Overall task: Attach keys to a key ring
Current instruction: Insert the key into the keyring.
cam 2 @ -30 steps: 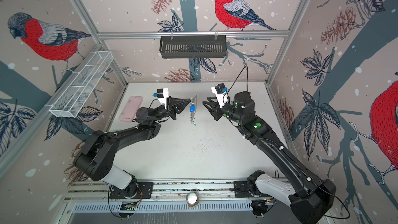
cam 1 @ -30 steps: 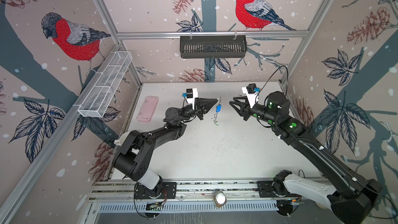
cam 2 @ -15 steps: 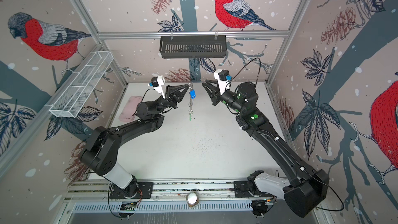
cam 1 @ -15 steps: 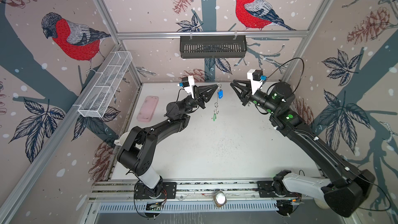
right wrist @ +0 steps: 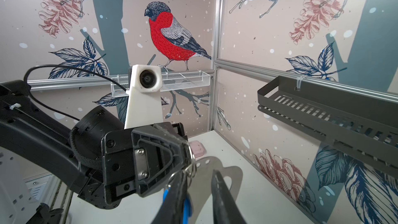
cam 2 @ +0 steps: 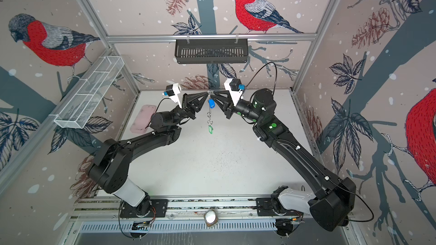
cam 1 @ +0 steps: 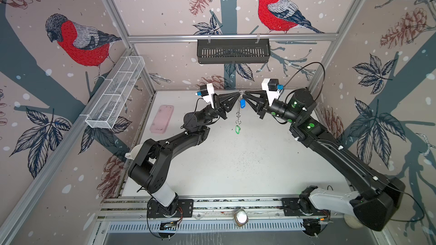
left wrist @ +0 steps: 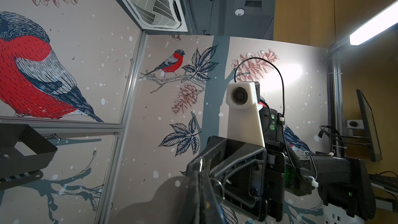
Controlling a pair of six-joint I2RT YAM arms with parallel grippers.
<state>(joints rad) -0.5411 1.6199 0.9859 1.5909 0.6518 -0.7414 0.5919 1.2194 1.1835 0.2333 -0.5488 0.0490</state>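
One view, right wrist, shows key ring [right wrist: 203,173] face; left claw [right wrist: 186,150] clenched there; right claw [cam 1: 245,94] unclear.

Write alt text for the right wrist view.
The left end effector, shut, pinches a wire ring on the grey key ring held above the table; the right end effector straddles its holed edge, a blue tag beside it. A pink case behind, a black shelf on the wall.
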